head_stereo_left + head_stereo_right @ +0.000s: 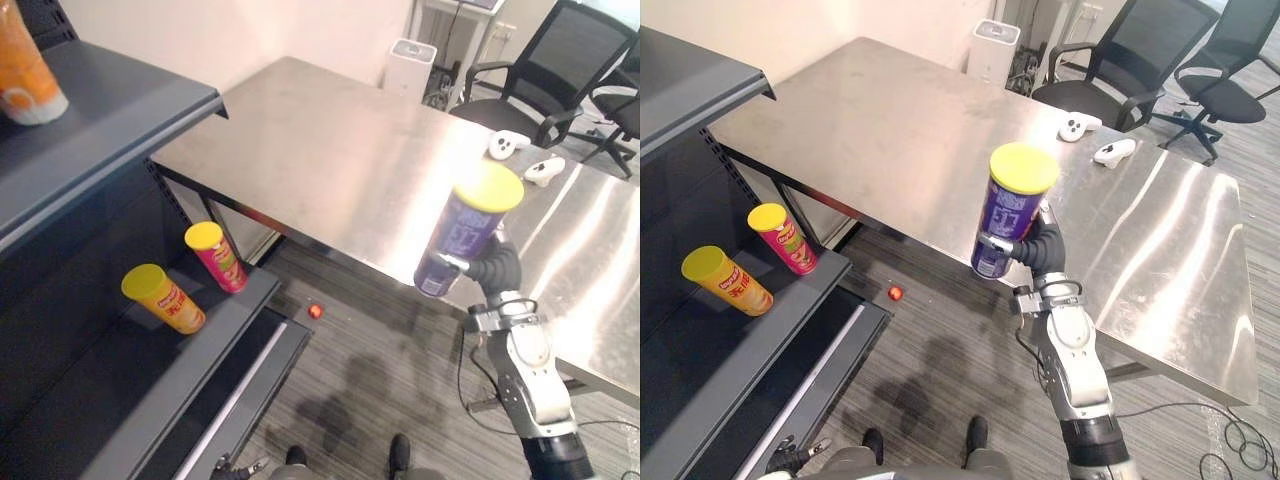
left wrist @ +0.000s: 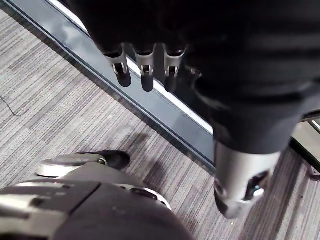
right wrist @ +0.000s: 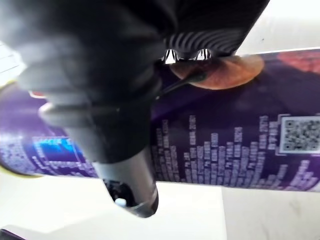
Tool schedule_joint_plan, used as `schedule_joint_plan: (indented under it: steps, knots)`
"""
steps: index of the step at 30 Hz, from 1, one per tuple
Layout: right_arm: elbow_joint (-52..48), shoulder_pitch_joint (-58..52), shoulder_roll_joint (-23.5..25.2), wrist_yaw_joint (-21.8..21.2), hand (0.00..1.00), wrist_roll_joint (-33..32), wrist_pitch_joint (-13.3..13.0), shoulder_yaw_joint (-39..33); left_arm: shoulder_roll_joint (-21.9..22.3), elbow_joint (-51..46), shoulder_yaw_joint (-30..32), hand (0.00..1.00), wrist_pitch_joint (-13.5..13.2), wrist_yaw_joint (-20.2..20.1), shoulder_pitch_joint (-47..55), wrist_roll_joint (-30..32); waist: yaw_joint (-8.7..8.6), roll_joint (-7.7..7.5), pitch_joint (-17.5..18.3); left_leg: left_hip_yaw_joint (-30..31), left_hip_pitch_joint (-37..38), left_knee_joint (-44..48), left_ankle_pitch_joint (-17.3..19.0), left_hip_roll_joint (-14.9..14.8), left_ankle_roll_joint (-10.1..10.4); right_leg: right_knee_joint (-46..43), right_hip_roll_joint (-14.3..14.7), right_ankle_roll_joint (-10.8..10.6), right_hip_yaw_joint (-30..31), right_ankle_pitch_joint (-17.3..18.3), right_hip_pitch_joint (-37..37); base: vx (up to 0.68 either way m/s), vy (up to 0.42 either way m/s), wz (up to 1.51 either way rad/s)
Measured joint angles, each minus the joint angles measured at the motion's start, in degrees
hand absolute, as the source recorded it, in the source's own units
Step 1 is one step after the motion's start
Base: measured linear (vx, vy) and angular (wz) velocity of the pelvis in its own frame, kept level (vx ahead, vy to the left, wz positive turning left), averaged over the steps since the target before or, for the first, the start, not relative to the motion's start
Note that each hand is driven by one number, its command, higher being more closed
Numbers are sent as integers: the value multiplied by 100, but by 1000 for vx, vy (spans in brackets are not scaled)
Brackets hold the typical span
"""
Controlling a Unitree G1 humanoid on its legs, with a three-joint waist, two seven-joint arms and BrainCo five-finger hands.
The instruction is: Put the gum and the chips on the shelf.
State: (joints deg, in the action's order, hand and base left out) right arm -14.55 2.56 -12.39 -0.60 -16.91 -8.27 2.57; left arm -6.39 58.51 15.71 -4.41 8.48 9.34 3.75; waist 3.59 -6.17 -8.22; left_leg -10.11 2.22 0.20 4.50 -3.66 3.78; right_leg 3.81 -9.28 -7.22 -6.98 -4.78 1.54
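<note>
Purple chips can, gripped low by the right hand's curled fingers, is held in the air at the table's near edge; gripped so low, it could tip or slip before reaching the shelf. Left hand dangles, fingers slack

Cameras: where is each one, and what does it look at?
Left eye: on the head, looking down at shelf, table and right hand holding the purple can.
Right eye: beside it, same scene.
Left wrist: looks past the left hand down at the floor.
Right wrist: close against the purple can.
Shared: the purple can.
</note>
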Motion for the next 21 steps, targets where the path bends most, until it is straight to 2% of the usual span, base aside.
schedule_joint_plan:
  steps: [7, 9, 16, 18, 21]
  knots:
    - [-326, -451, 101, -134, 100, -8, -66, 0, -1, 81, -1, 0, 0, -1, 8, 202, -119, 27, 93, 87, 28, 0, -4, 1, 0, 13, -3, -1, -78, 1, -79, -9, -7, 5]
    - [-326, -509, 228, -138, 100, -113, -68, 34, 0, 83, -4, 0, 1, 2, 16, 202, -123, 40, 133, 86, 28, 0, -4, 5, -1, 15, -6, -1, -79, 1, -79, 0, 0, 0]
    - [-323, -554, 209, -127, 100, -215, -69, 247, 0, 92, -10, 0, 5, 3, 66, 202, -148, 62, 185, 158, 89, 41, -1, -8, 2, 37, -7, 0, -181, 4, -228, -13, -7, 6]
    - [-299, -552, 210, -128, 100, -213, -69, 412, 0, 97, -9, 0, 7, 3, 61, 201, -154, 87, 169, 287, 18, 147, 6, -16, 10, 20, -10, 14, -276, 16, -269, -39, -17, 29]
    - [-91, -331, 208, -110, 100, -213, -71, 737, 19, 112, -14, 0, 8, 6, -49, 134, -129, 214, 88, 826, -441, 555, 20, -74, 43, -68, 7, 84, -781, 64, -285, -94, -54, 81]
